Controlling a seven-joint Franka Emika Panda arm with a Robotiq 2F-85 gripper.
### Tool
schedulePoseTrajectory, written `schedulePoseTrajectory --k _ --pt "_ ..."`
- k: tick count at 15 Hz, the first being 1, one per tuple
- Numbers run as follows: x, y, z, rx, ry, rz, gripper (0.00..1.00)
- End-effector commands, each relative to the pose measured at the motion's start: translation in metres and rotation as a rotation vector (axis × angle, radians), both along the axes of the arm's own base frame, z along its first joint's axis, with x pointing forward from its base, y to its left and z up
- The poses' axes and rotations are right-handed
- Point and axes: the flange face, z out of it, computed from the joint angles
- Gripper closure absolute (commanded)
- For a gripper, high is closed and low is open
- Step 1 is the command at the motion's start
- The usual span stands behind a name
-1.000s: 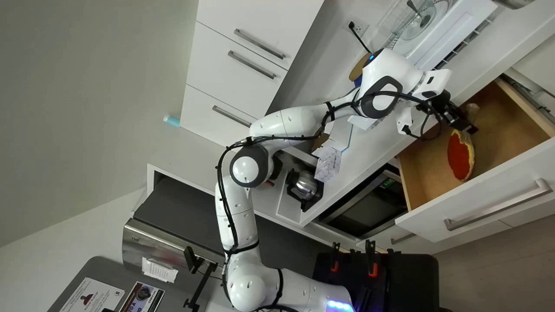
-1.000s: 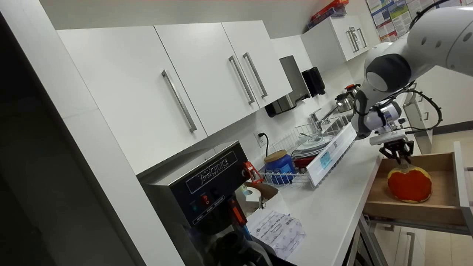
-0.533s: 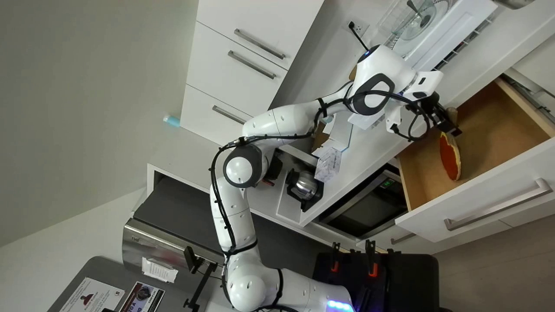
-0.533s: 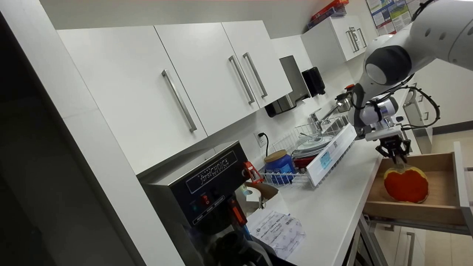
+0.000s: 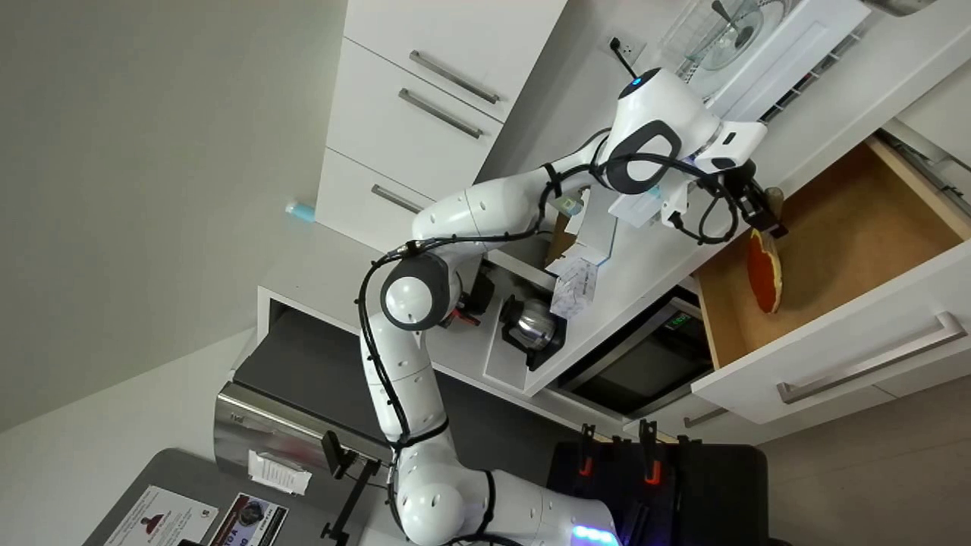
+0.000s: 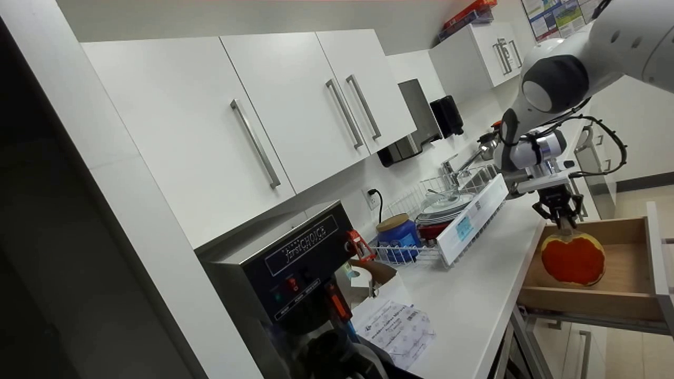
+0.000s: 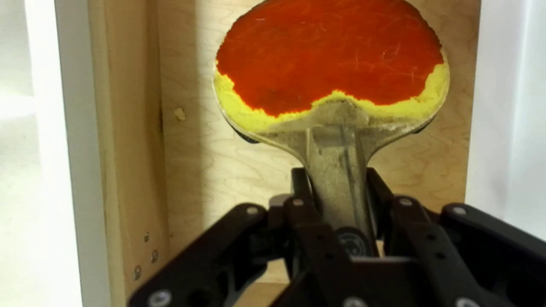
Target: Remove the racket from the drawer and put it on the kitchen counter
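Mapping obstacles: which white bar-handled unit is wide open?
The drawer with the racket, pulled out below the kitchen counter; the wall cabinets in both exterior views are shut.

In an exterior view the arm [image 5: 478, 214] is drawing back, its elbow [image 5: 411, 298] moving left and its wrist [image 5: 664, 106] climbing up and left. The tool [image 6: 566, 220] is going with it, carrying the racket [image 6: 573, 259] leftward in both exterior views, nearer the edge of the tabletop [image 6: 458, 302]. In an exterior view the red face is narrowing as it is turning more edge-on, and more bare floor of the drawer [image 5: 865, 227] is coming into sight between the racket and the drawer's white front.
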Motion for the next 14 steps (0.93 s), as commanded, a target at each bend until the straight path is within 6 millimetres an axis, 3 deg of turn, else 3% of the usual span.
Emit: schedulePoseTrajectory --k 1,9,14 --pt "-0.009 0.007 0.024 0.103 -0.011 0.010 0.91" --pt "-0.017 0.000 0.068 0.234 -0.052 -0.037 0.91" --pt "-0.010 0.012 0.095 0.299 -0.112 -0.071 0.91"
